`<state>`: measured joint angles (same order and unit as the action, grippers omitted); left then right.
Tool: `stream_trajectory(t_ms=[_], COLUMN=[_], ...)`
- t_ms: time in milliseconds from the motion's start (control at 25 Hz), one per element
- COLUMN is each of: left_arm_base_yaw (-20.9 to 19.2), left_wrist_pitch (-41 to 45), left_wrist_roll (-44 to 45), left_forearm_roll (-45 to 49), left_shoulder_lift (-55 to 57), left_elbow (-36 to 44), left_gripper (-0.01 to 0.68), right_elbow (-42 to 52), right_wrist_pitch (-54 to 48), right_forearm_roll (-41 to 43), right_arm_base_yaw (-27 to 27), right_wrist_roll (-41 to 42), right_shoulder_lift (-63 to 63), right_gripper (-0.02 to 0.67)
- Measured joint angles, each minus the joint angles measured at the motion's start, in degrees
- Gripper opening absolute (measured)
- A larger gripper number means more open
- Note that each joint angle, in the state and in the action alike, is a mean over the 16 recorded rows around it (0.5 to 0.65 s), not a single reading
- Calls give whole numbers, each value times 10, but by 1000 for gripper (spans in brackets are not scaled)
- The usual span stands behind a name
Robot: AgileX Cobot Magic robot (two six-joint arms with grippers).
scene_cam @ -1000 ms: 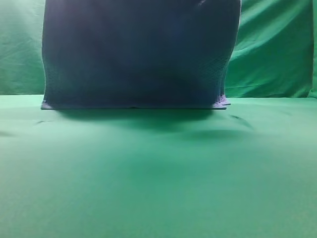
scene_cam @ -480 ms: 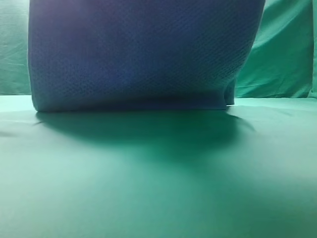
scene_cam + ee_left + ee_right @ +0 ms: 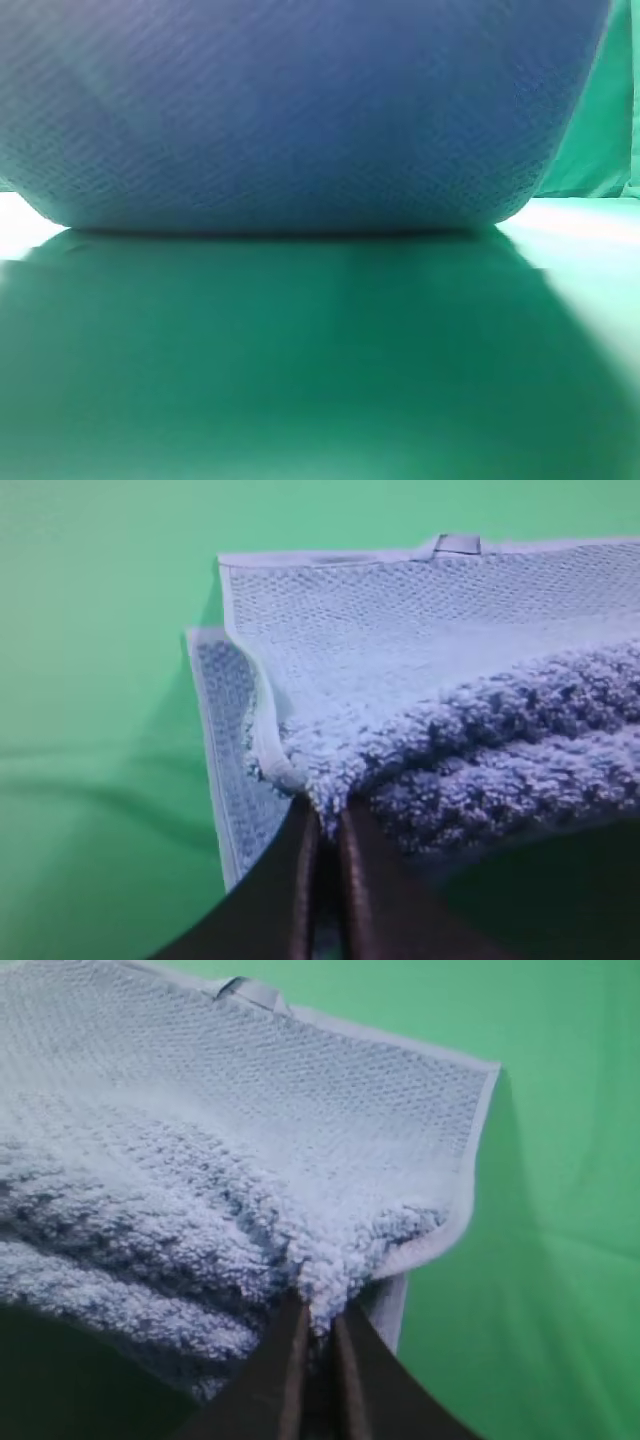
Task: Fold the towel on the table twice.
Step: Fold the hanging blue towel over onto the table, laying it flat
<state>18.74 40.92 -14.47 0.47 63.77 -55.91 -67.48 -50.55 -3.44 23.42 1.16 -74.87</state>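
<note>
Exterior high view: filled across its upper half by the towel, blue-grey and waffle-knit, hanging very close to the lens. Lower edge curving up at both ends, running just above the table; contact between that edge and the green surface impossible to judge from here. Broad dark shadow spread over the table below the cloth. Sliver of wrinkled green backdrop showing at the far right. Neither claw visible in this view, both hidden behind the cloth.

Left wrist view: left gripper pressed together on a bunched corner of the towel, dark fingers nearly touching with fluffy cloth squeezed between them. Two layers seen, one corner offset behind the other, pale trim along the edges. Small tag standing at the far edge of the upper layer. Green table beneath, well apart from the pinched corner.

Right wrist view: right gripper likewise pinching a gathered corner of the towel, fingers close together with a tuft of cloth between. Pale trim wrapping the corner at the right. Small loop tag at the far edge. Green table beyond and below.
</note>
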Motion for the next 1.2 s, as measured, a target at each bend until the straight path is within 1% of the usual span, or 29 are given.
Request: stream_trajectory(t_ms=[320, 480, 640, 760, 920, 1040, 1200], left_arm_base_yaw=[0, 0, 0, 0, 0, 0, 0], left_wrist_pitch=[10, 15, 6, -15, -56, -90, -128], left_wrist_roll=[1, 1, 2, 2, 2, 1, 1], left_forearm_roll=[-71, -101, -121, -127, -117, -98, -67], left_shoulder_lift=[-153, -206, -232, -224, -177, -118, -18], left_elbow=[175, 234, 272, 283, 272, 247, 193], left_gripper=[0, 0, 0, 0, 0, 0, 0], right_elbow=[168, 224, 259, 268, 256, 231, 185], right_wrist_pitch=[11, 14, 25, 37, 55, 71, 90], right_forearm_roll=[-13, -16, -9, 7, 41, 70, 103], right_arm_base_yaw=[70, 96, 112, 117, 116, 108, 90], right_wrist_roll=[-46, -71, -99, -120, -139, -148, -152], right_shoulder_lift=[115, 151, 166, 161, 127, 85, 12], right_gripper=[0, 0, 0, 0, 0, 0, 0])
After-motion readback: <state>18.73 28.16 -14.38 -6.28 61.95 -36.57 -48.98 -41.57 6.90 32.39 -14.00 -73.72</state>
